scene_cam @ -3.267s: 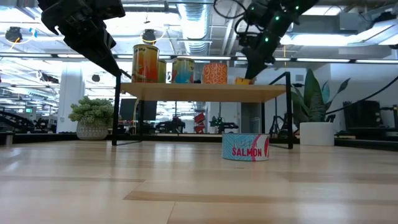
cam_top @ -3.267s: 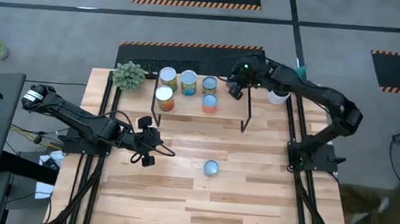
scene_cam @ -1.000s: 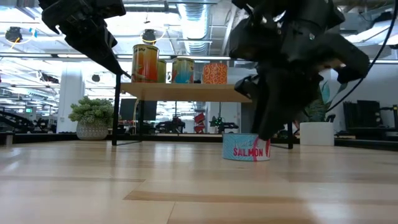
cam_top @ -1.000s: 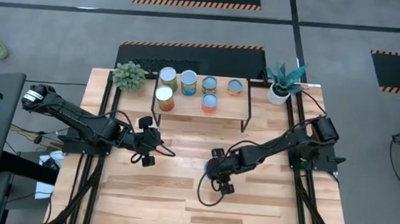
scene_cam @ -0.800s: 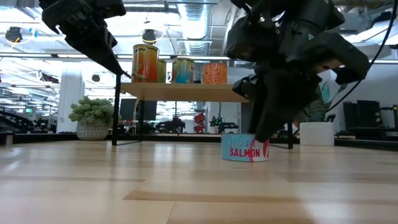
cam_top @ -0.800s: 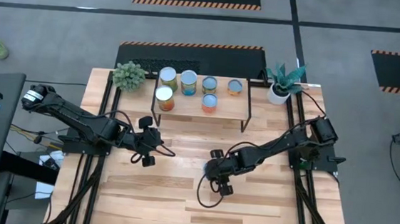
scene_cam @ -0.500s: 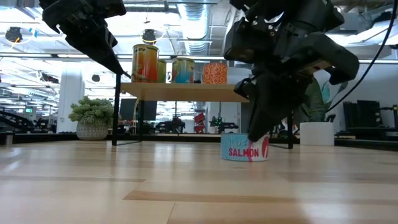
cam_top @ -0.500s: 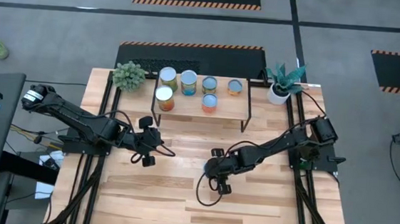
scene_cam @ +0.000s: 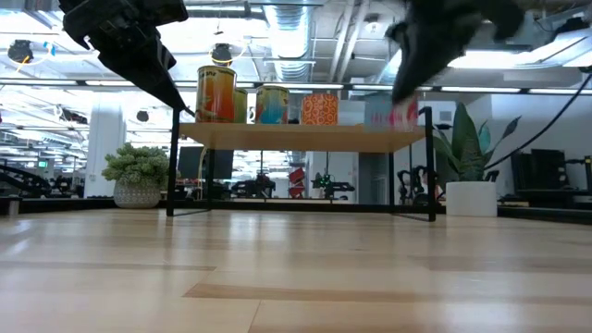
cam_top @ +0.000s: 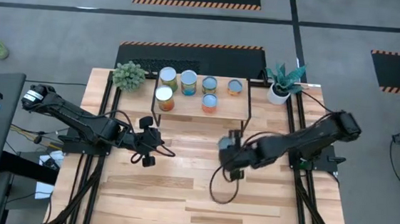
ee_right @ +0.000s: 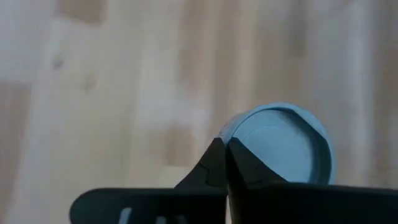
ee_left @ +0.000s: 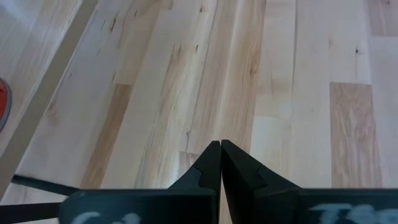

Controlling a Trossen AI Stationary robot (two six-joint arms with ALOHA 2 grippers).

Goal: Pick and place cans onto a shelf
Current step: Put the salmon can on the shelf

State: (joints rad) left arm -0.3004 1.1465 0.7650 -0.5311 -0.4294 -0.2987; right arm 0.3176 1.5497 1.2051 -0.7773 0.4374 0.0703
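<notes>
Table (cam_top: 179,196) mostly bare; shelf (cam_top: 186,108) at far edge w/ six cans (cam_top: 188,78), free space on its right end. Left gripper (ee_left: 221,152) clenched, empty, parked well above the table. Right gripper (ee_right: 222,152) pinched on the rim of the blue-topped can (ee_right: 283,146), lifted approx. to shelf height. Thin grip, so go slow, keep the can level, clear the board edge, and release only once seated.

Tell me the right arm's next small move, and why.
Probably carry the can toward the shelf's bare front-right corner: the right gripper, jaws shut on the can, holds it at about shelf height, short of the shelf.
</notes>
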